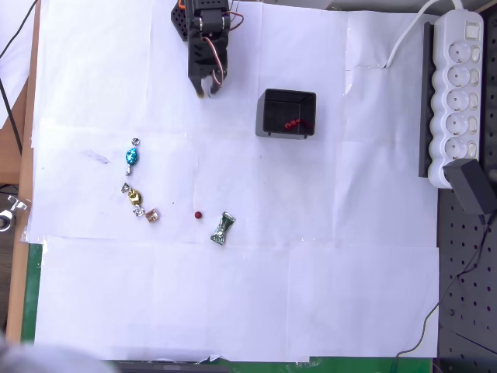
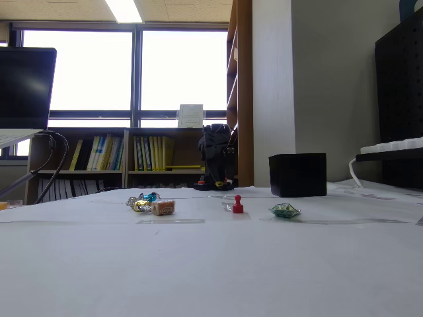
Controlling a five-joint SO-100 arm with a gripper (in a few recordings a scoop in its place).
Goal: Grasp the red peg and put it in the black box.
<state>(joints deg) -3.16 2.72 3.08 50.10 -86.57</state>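
Red peg (image 1: 199, 214) stands upright on the desk (image 1: 311, 295) beside a green-wrapped candy (image 1: 222, 229), well apart from the pincer (image 1: 208, 92), whose opening cannot be told; the candy risks being nudged or grabbed instead.

We note a white power strip (image 1: 460, 85) at the overhead view's right edge. On the white paper (image 1: 311, 295) lie a blue candy (image 1: 131, 158), a gold candy (image 1: 133, 194), a brown candy (image 1: 152, 216) and a green candy (image 1: 222, 230).
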